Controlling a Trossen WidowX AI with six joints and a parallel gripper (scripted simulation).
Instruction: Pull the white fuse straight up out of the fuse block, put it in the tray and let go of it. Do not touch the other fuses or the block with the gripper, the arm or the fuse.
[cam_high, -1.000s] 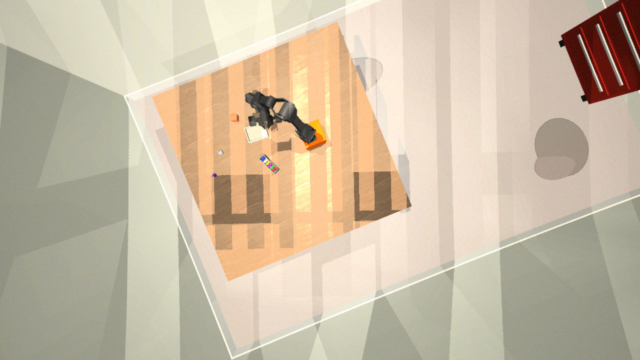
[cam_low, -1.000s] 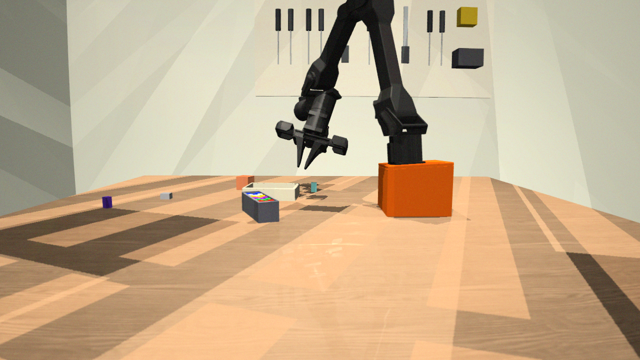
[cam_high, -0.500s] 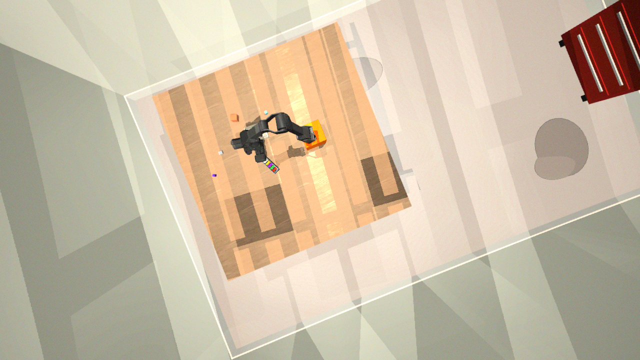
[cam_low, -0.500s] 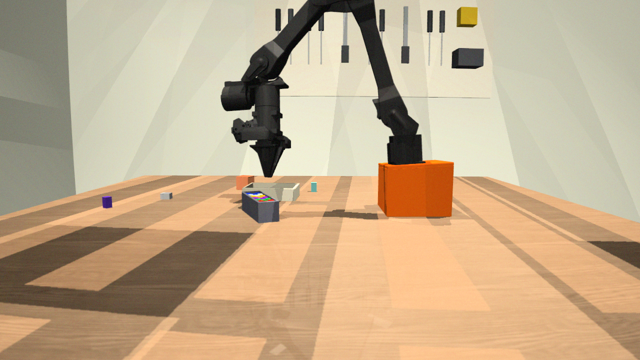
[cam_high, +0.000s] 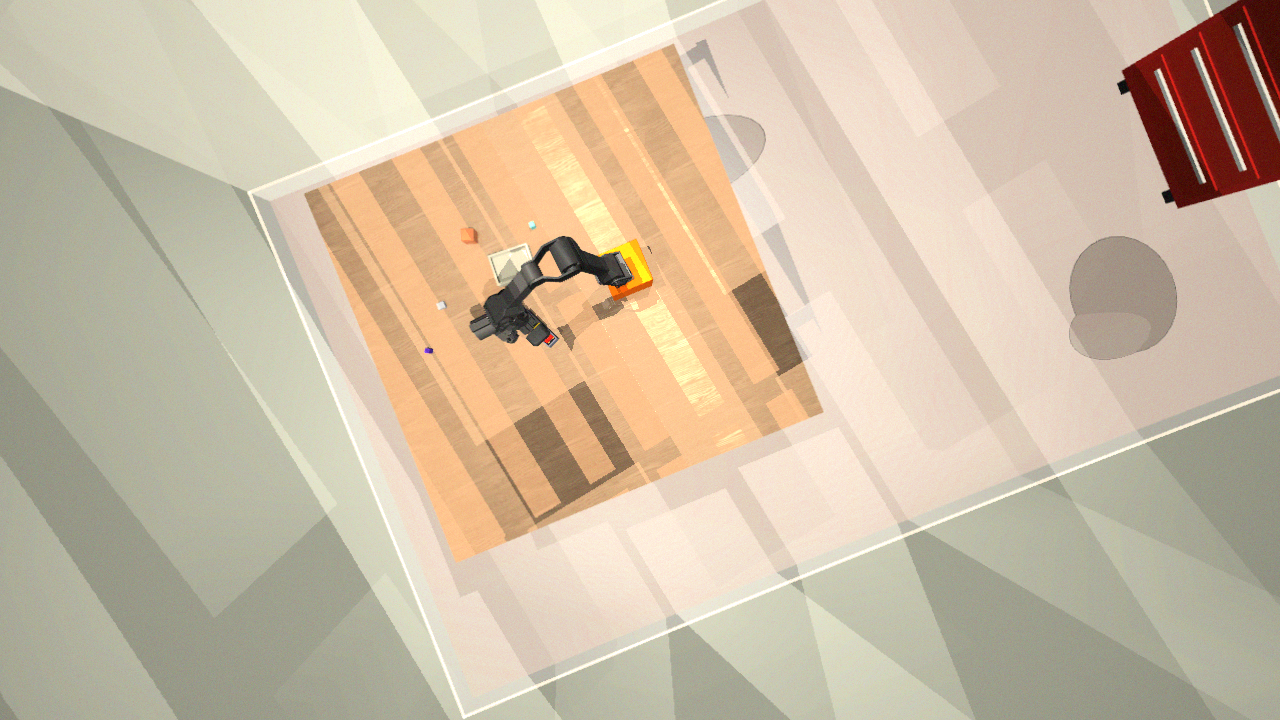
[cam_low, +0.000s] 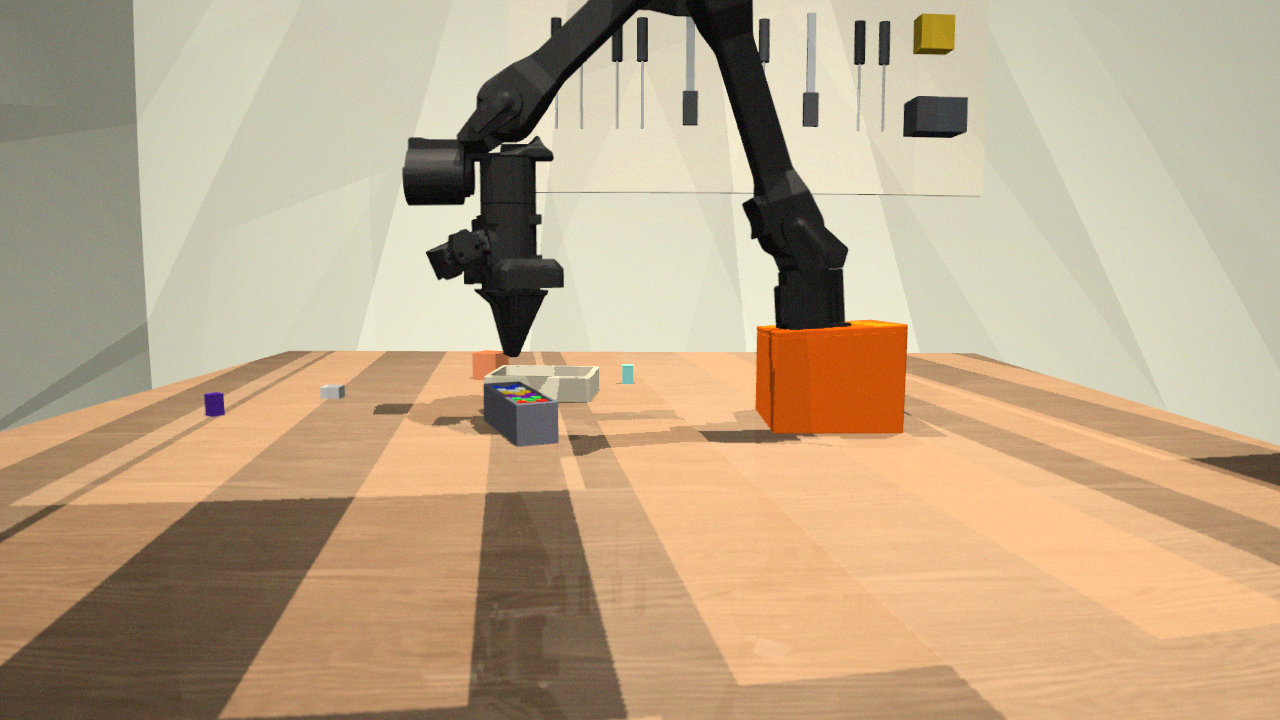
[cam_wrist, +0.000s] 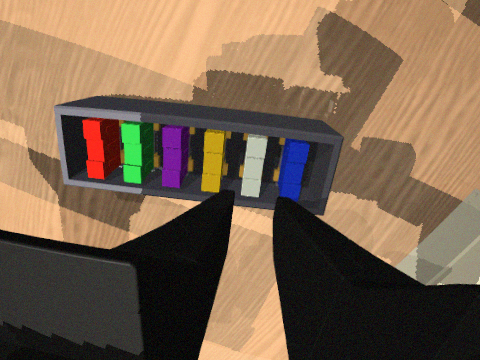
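Reaching step: gripper (cam_wrist: 254, 203) held above fuse block (cam_wrist: 200, 115), jaws narrowly open, empty. White fuse (cam_wrist: 254, 166) is lined up; straight drop needed.

I am seeing six fuses standing in one fuse block (cam_wrist: 200, 115) across the middle of my wrist view: one red, one green, one purple, one yellow, one white fuse (cam_wrist: 254, 166) and one blue. I am counting one tray (cam_low: 572, 383) and four small loose cubes lying around it in the exterior view.
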